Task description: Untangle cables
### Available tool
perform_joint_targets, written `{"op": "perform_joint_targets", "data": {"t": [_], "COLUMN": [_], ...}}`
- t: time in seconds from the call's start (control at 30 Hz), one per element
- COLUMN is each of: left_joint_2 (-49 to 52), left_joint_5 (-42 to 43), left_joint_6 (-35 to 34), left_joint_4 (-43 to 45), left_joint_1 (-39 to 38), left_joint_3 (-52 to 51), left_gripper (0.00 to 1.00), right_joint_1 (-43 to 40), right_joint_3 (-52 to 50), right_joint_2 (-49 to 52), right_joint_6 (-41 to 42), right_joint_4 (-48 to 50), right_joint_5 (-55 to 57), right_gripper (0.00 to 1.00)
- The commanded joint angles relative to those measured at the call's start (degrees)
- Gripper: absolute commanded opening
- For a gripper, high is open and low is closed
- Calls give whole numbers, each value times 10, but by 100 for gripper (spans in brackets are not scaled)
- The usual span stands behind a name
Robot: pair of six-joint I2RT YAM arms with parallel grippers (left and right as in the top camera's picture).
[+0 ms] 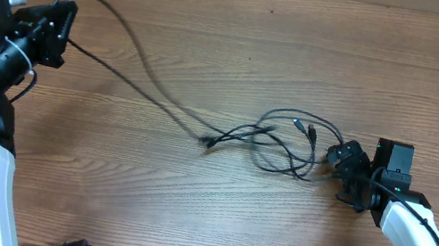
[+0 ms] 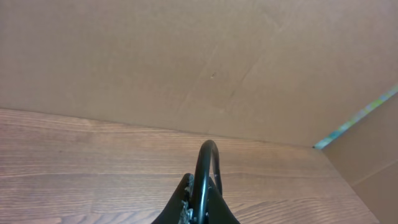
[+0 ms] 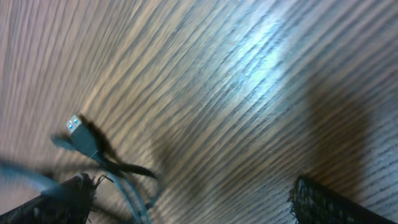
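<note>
Cables [image 1: 288, 144] lie in a loose knot of thin black loops just off the tips of the right gripper [image 1: 342, 158], whose arm reaches in from the near right edge with its wrist bent toward the tangle. Its jaws stand spread wide with nothing between them. A small blue-tipped plug [image 3: 74, 125] lies ahead of one finger, and the cords around it are blurred. One long cord [image 1: 136, 81] runs from the knot far out to the left gripper [image 1: 60, 27], which points level across the far left corner. That gripper is clenched on the cord, which arches out past its fingertips in a glossy loop. The table [image 1: 185, 216] is brown wood-grain with a sheen of light. A plain cardboard wall [image 2: 186, 62] stands beyond the left gripper.
</note>
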Motion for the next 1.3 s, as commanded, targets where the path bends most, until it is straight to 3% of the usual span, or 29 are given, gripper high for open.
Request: {"op": "perform_joint_targets", "data": {"t": [0.0,0.2,0.3,0.4,0.6,0.87,1.27], "left_joint_2": [-16,-16,-16,-16,-16,-15,-14], "left_joint_5": [19,99,160,200,196,175,149], "left_joint_6": [16,16,16,10,-8,-3,-4], "left_joint_4": [7,5,4,4,9,1,-54], "left_joint_1": [5,1,0,-12,-63,-105,-105], "left_joint_3": [11,11,11,11,11,11,11], "left_gripper": [4,4,4,4,4,4,4], "right_joint_1": [-8,-7,-7,5,133,317,355], "right_joint_3": [25,75,87,87,87,87,87], "right_joint_2": [-2,-35,-53,-57,-47,28,129], "right_joint_6": [-82,-150,-196,-197,-197,-203,-266], "right_joint_4": [-4,-10,10,38,66,126,191], "right_joint_5": [-66,-194,-309,-370,-236,137,158], "right_gripper": [100,100,100,100,100,100,100]}}
